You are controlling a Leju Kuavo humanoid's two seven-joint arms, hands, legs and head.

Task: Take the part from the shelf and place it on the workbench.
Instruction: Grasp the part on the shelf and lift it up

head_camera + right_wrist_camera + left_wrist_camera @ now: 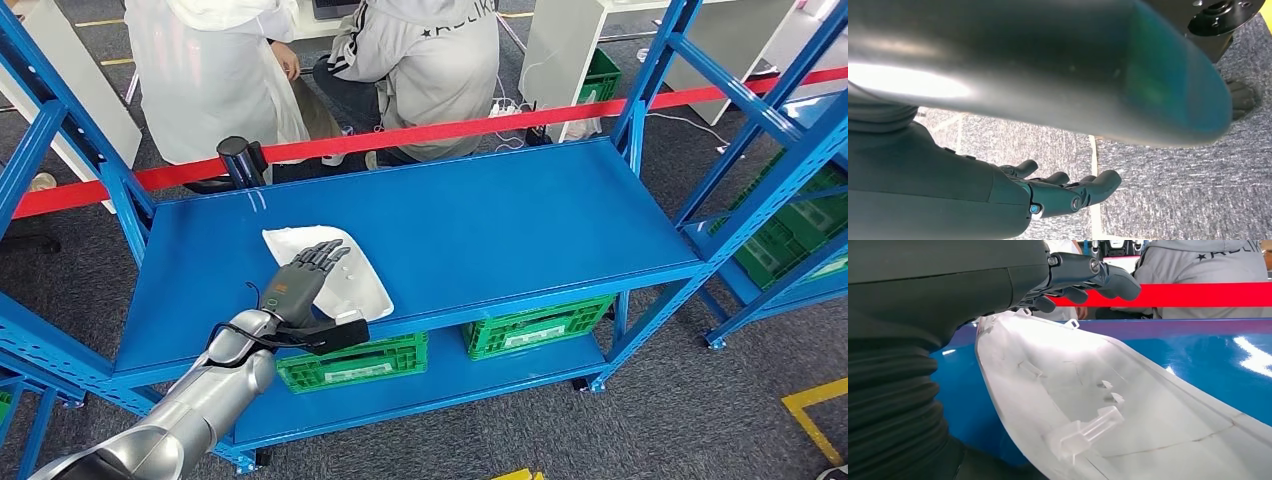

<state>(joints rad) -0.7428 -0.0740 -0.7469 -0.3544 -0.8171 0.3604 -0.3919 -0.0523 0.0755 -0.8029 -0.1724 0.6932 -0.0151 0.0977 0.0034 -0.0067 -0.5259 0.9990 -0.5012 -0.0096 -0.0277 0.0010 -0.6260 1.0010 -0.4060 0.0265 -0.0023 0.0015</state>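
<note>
Left robot hand [305, 277] hovers open over white part [350, 285] near shelf [520, 215] front edge.

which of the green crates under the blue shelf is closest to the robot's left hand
The green crate directly below the left hand and the white part. The other lower-shelf crate sits farther right.

Bright even overhead light; glare streaks on shelf [480, 210] (wrist foregrounds blurred).
</note>
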